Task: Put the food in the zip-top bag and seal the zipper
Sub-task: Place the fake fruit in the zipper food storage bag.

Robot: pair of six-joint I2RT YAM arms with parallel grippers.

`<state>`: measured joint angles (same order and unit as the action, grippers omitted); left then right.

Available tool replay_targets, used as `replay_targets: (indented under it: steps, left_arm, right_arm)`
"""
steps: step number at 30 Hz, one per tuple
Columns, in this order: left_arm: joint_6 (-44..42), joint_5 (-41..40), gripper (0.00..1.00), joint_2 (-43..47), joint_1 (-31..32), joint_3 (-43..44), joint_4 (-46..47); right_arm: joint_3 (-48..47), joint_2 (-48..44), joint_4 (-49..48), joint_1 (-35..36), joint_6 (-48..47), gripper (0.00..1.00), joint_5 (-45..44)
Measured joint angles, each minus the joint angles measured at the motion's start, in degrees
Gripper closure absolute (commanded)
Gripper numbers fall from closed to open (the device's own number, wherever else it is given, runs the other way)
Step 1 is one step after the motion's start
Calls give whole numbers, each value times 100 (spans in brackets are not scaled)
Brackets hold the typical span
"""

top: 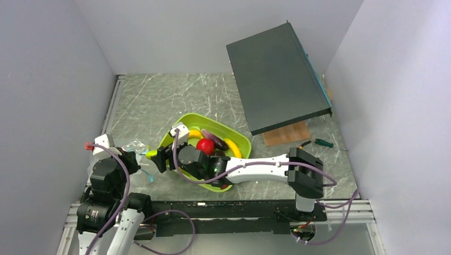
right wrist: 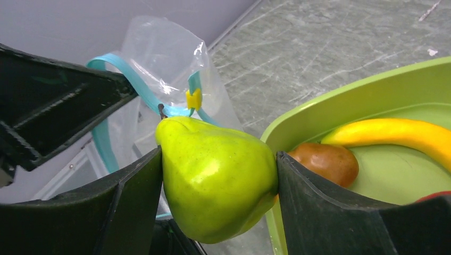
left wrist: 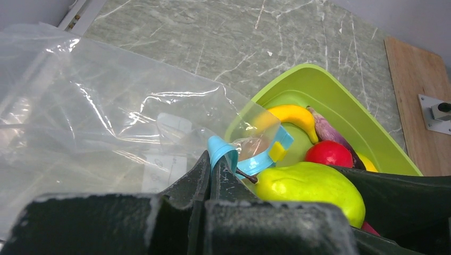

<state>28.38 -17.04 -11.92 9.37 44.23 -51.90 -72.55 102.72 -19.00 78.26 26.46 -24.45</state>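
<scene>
My right gripper [right wrist: 218,154] is shut on the green pear [right wrist: 215,170] and holds it at the tray's left rim, stem toward the zip-top bag [right wrist: 165,58]. My left gripper [left wrist: 217,159] is shut on the blue zipper strip [left wrist: 223,149] and holds the clear bag [left wrist: 106,117] up; the mouth looks open. A yellow slider [right wrist: 193,99] sits on the zipper [right wrist: 138,82]. In the lime-green tray [left wrist: 340,101] lie a banana [left wrist: 292,114], a red apple [left wrist: 330,154] and a purple piece [left wrist: 330,133]. A brown piece [right wrist: 324,162] lies behind the pear. In the top view both grippers [top: 142,159] [top: 162,159] meet left of the tray [top: 242,141].
A dark grey flat panel [top: 276,77] leans at the back right over a wooden board [top: 287,133]. A green-handled tool [top: 322,142] lies beside it. Grey walls close in left, right and back. The right arm [top: 255,169] lies across the tray's near edge.
</scene>
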Motion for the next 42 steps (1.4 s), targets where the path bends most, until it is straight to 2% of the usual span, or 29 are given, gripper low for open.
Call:
replay_targets:
  steps: [8, 14, 18, 24, 26, 35, 39, 42]
  left_arm:
    - [-28, 221, 100, -208, 0, 0, 72]
    - [-26, 262, 100, -186, 0, 0, 133]
    - [-33, 282, 100, -81, 0, 0, 160]
    - [-57, 369, 100, -66, 0, 0, 168]
    - [-59, 372, 100, -59, 0, 0, 166]
    - [-66, 354, 100, 57, 0, 0, 146]
    - [-68, 352, 100, 175, 0, 0, 162]
    - [-66, 352, 100, 203, 0, 0, 168]
  right_arm:
    - [-20, -264, -144, -109, -15, 55, 264]
    - [345, -752, -612, -118, -63, 55, 507]
    - [302, -678, -610, -118, -164, 55, 498]
    - [-352, -131, -144, -118, -341, 54, 363]
    - [-450, -13, -39, -118, -396, 52, 330]
    - [-463, 74, 22, -118, -658, 28, 203]
    - [-514, 96, 201, -92, -732, 24, 199]
    - [-651, 170, 363, -63, -807, 26, 166]
